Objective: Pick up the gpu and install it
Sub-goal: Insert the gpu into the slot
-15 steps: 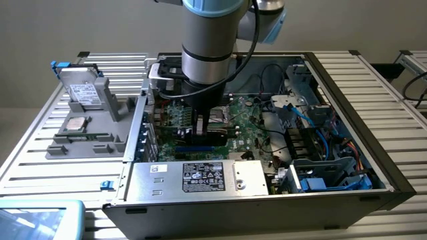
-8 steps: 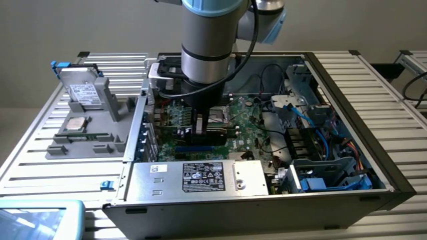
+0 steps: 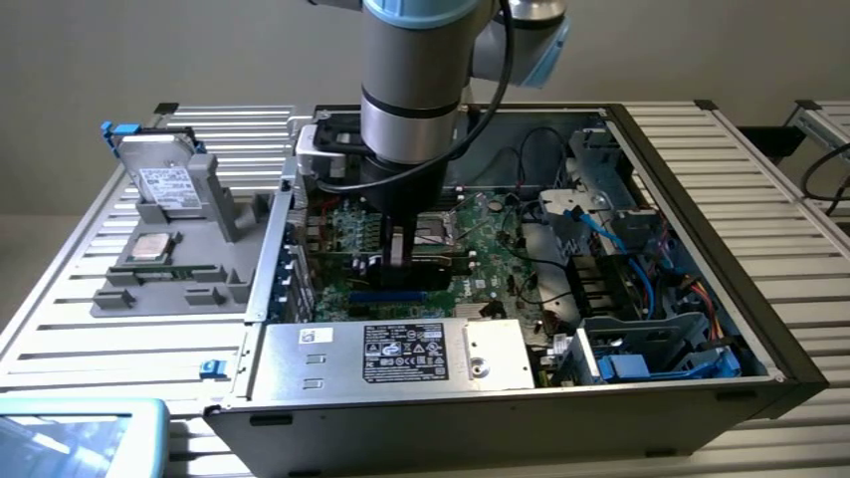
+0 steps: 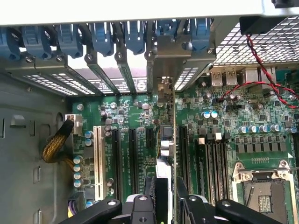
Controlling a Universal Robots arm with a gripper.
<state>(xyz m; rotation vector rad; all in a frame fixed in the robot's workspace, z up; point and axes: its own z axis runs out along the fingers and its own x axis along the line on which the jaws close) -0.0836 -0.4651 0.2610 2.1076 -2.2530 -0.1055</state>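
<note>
Starting at the exterior view's left, a grey fixture tray (image 3: 199, 289) is sitting on the slatted table (image 3: 67, 339). A silver drive (image 3: 166, 186) is leaning at the back of the tray, and a processor chip (image 3: 153, 246) is lying flat in front of it. Just beside the tray, the open PC case (image 3: 783, 368) is lying on its side, with the power supply (image 3: 398, 354) running along its near edge.

In the middle, the arm (image 3: 412, 90) is reaching straight down into the case. The gripper (image 3: 398, 261) is pinching the gpu (image 3: 445, 269), which is standing on edge right on top of the green motherboard (image 3: 499, 249). Further right, a drive cage (image 3: 651, 344) with blue cables is taking up the near corner.

The wrist view is looking along the card. A white slot (image 4: 98, 154) is sitting off to one side, then come the black slots. The gpu (image 4: 164, 140) is showing edge-on as a thin strip between them, with its silver bracket (image 4: 170, 56) lining up against the rear slot openings under the blue latches (image 4: 100, 35). The gripper (image 4: 164, 198) is clamping it from both sides, with one black finger (image 4: 149, 191) pressing on each face. I can't tell if the card is fully seated in its slot. Past it, the CPU socket (image 4: 264, 196) and some red wires (image 4: 261, 70) are showing.
</note>
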